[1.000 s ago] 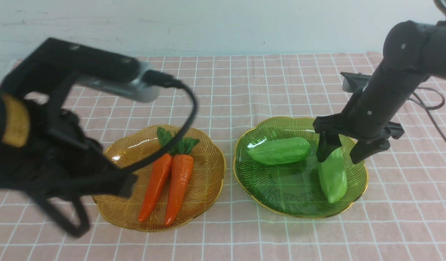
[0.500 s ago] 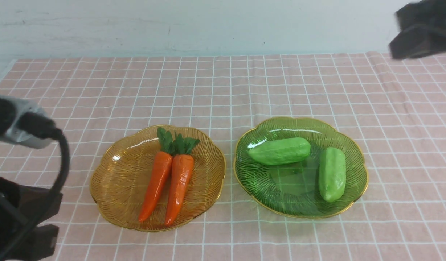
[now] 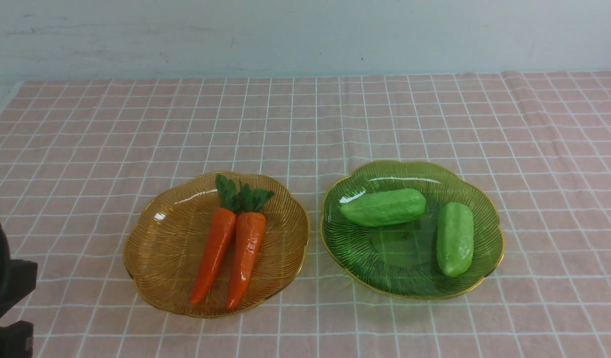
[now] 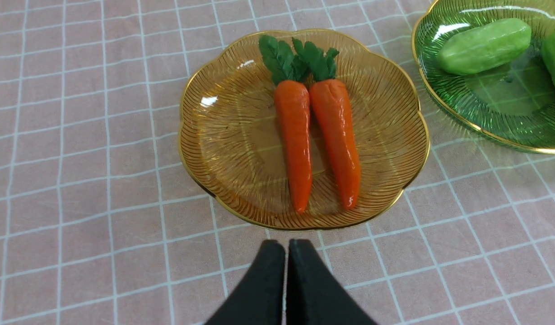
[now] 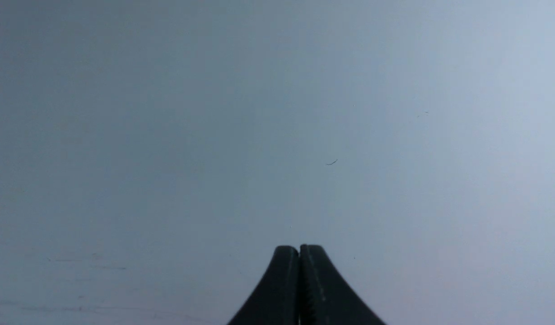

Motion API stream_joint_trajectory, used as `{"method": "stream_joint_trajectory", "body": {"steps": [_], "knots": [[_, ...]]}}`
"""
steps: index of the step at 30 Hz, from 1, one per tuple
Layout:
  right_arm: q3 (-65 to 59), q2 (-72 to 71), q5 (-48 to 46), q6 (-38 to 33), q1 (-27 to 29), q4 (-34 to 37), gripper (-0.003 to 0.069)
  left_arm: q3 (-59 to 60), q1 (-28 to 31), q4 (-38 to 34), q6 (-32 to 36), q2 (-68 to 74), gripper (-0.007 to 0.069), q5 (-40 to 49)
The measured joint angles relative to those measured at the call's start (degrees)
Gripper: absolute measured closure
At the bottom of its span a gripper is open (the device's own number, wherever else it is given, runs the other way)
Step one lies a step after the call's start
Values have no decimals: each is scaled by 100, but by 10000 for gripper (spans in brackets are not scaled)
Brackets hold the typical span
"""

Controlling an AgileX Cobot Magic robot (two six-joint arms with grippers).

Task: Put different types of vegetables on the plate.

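Two carrots (image 3: pixel 245 248) plated at nine o'clock, two gourds (image 3: pixel 383 207) at three, my left fingers (image 4: pixel 270 275) and right fingers (image 5: pixel 318 284) pressed together, empty, so sorting looks finished.

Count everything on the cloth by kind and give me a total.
Carrots: 2
Gourds: 2
Plates: 2
Total: 6
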State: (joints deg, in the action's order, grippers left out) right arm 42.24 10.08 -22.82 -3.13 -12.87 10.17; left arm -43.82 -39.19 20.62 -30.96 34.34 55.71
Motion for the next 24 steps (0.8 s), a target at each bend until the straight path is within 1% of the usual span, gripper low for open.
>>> {"method": "stream_joint_trajectory", "body": {"steps": [1, 3, 6, 9, 12, 19, 24], "knots": [[-458, -210, 146, 0, 0, -8, 674, 23, 0, 8, 0, 0, 628, -44], [-994, -629, 589, -5, 0, -8, 674, 33, 0, 26, 0, 0, 628, -123], [-1607, -1008, 1141, -5, 0, -8, 674, 36, 0, 33, 0, -26, 628, -144], [-1893, -1074, 1643, -18, 0, -8, 674, 36, 0, 34, 0, -118, 628, -163], [-2064, -1069, 1936, -19, 0, -8, 674, 36, 0, 66, -7, -336, 628, -143], [-2092, -1069, 2059, -24, 0, -8, 674, 36, 0, 183, -7, -1161, 628, -20], [-2094, -1069, 2059, -24, 0, -8, 674, 36, 0, 198, -7, -1414, 628, 54]]}}
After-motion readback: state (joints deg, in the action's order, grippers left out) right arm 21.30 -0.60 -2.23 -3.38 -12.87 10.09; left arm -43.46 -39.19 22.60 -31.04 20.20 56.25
